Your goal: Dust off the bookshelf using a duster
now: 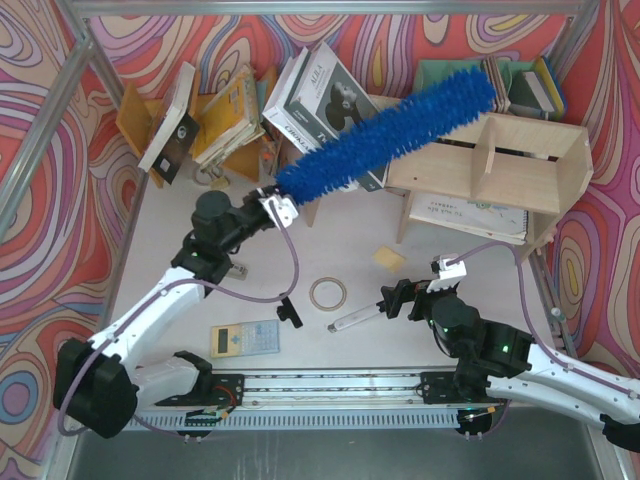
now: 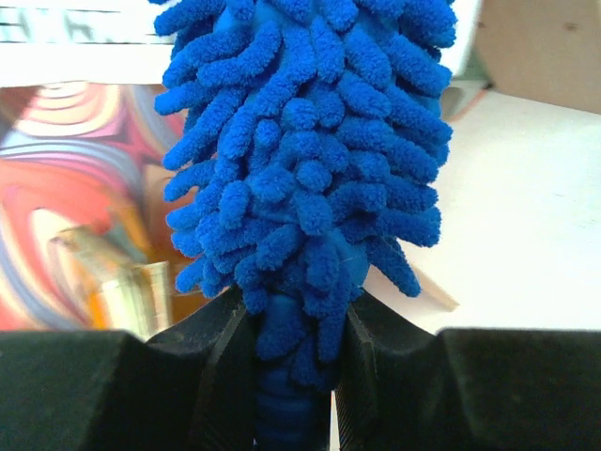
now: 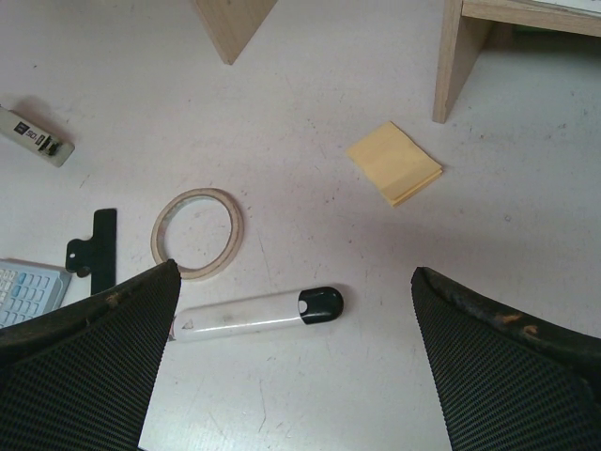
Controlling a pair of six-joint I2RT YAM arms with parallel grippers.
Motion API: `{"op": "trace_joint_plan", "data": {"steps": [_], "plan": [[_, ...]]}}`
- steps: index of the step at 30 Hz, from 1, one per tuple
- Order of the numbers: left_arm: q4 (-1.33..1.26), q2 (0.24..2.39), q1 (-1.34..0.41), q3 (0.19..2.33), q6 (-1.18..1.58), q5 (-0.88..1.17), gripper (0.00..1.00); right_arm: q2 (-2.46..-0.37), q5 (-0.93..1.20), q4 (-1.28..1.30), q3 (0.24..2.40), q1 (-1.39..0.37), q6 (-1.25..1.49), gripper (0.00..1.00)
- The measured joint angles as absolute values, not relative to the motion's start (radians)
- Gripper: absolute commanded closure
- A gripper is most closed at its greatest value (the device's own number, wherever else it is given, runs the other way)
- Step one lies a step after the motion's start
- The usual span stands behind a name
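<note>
Top external view, from the bottom of the frame upward: a calculator point(image 1: 245, 338) lies at lower left of centre on the table point(image 1: 330, 240), with a black clip point(image 1: 290, 312) just beside it. Right of them are a white-and-black marker pen point(image 1: 352, 320) and a ring of tape point(image 1: 328, 293). The right gripper point(image 1: 400, 298) hovers at lower right of centre, next to the pen's cap end, with a yellow sticky pad point(image 1: 389, 259) a little above it. In the right wrist view the right gripper point(image 3: 296, 282) has its fingers spread wide and holds nothing. The pen point(image 3: 254, 314) lies on the table between them, below the tape ring point(image 3: 197, 233) and the pad point(image 3: 394, 162). At the middle of the top view the left gripper point(image 1: 275, 207) is pinched on the handle end of the duster point(image 1: 390, 130). In the left wrist view its fingers point(image 2: 225, 357) press against the blue handle just under the fluff point(image 2: 310, 141). The duster slants up to the right, its tip at the middle of the back edge of the bookshelf point(image 1: 500, 160) at upper right. Whether it touches the wood cannot be told. Leaning books point(image 1: 230, 110) fill the upper left.
</note>
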State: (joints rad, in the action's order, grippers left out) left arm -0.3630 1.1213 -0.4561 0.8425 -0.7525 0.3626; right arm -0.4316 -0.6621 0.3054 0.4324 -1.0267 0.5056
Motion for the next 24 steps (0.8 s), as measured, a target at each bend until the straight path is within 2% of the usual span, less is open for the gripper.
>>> {"op": "trace_joint_plan", "data": {"steps": [5,12,24], "plan": [[-0.368,1.199,-0.535,0.809,-0.758,0.358,1.00,-0.432,-0.662,0.306,0.432,-1.027,0.505,0.02],[-0.348,1.202,-0.545,0.829,-0.799,0.335,1.00,-0.432,-0.662,0.306,0.432,-1.027,0.506,0.02],[-0.302,1.067,-0.385,0.953,-0.812,0.322,1.00,-0.405,-0.665,0.307,0.432,-1.027,0.505,0.02]]}}
